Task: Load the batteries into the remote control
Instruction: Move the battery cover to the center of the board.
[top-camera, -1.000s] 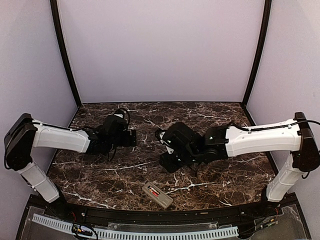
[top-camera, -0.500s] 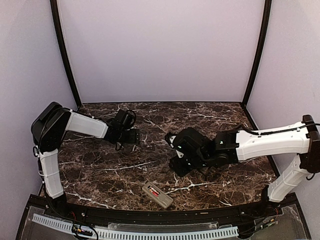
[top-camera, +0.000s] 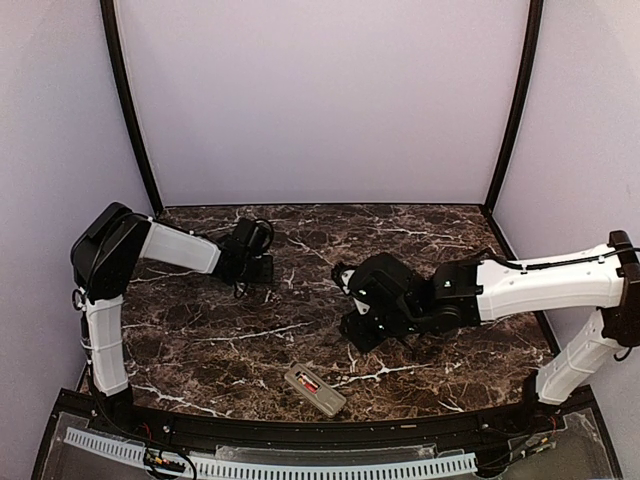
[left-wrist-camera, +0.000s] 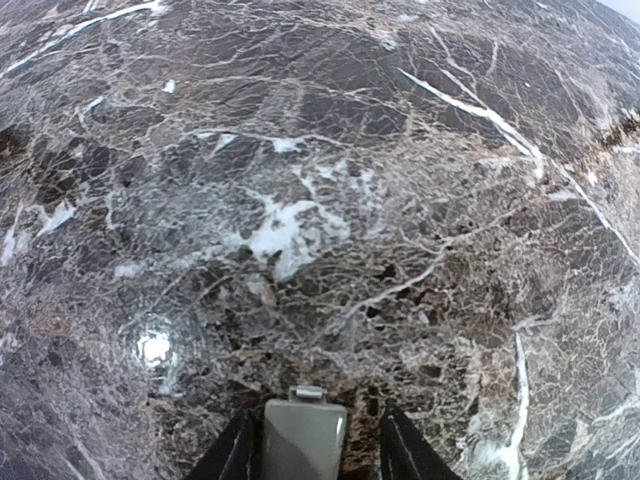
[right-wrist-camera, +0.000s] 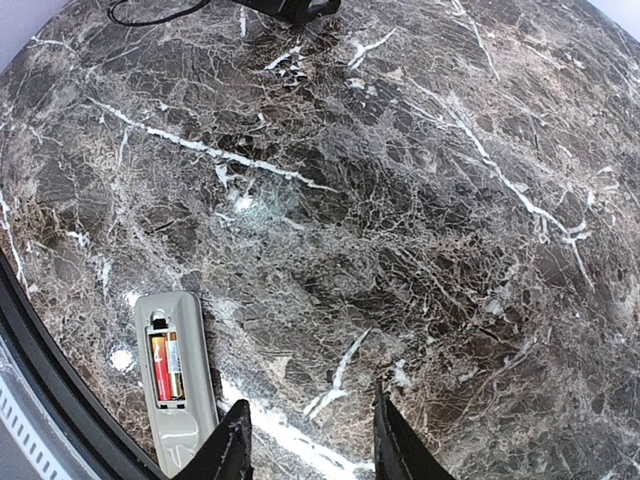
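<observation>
Over the last second the left arm has come down to the table, and the left gripper (left-wrist-camera: 318, 437) has narrowed around the flat grey battery cover (left-wrist-camera: 304, 442). The cover sits between its jaws, but I cannot tell if it is clamped. The right gripper (right-wrist-camera: 310, 442) hangs with its jaws apart and empty. The remote control (right-wrist-camera: 192, 425) lies back up at the near edge, unmoved. Its open compartment holds the batteries (right-wrist-camera: 160, 368), one red with a second seemingly beside it. Probably only the cover remains.
</observation>
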